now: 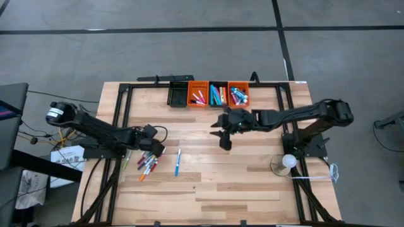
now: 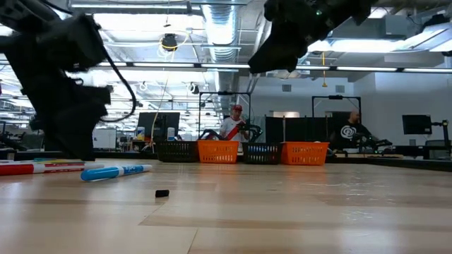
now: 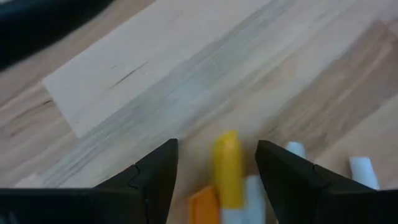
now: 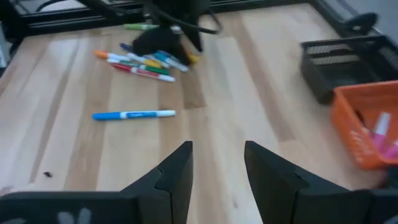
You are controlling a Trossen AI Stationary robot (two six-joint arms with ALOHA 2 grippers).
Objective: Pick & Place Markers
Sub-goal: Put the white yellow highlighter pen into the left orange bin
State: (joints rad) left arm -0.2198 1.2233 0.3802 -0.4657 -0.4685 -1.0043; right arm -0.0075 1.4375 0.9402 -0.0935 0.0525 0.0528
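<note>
The bench (image 1: 240, 183) was pale, smooth matt wood planks, the markers (image 1: 148, 161) glossy plastic, the bins (image 1: 198, 94) meshed plastic, and the floor (image 1: 126, 44) dull grey concrete.

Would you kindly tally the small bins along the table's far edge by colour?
Orange bins: 2
Black bins: 2
Total: 4

You have four bins (image 1: 209, 94) in a row on the worktop (image 1: 240, 183): two orange, two black. One blue marker (image 1: 178, 162) lies alone; the clustered markers (image 1: 146, 161) overlap too much to count.
</note>
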